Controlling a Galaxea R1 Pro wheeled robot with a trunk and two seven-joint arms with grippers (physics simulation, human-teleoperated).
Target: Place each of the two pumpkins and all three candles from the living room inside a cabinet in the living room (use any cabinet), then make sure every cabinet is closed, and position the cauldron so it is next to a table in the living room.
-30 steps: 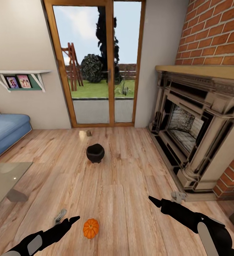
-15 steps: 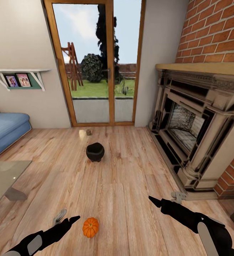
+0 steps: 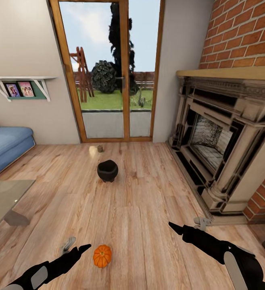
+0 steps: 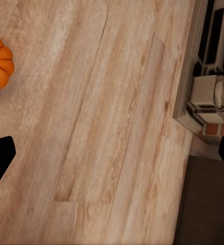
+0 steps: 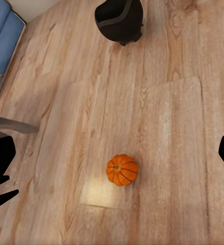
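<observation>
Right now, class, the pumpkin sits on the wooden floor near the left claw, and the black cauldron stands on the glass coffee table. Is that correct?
Not quite. The pumpkin does sit on the wooden floor near the left claw, but the cauldron stands on the floor too, farther off toward the glass door, apart from the coffee table. The head view shows it.

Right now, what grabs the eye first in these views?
The orange pumpkin on the wood floor, just ahead of the left pincer. Farther off, mid-floor, stands the black cauldron, toward the glass patio door. The ornate grey fireplace fills the right side under red brick.
</observation>
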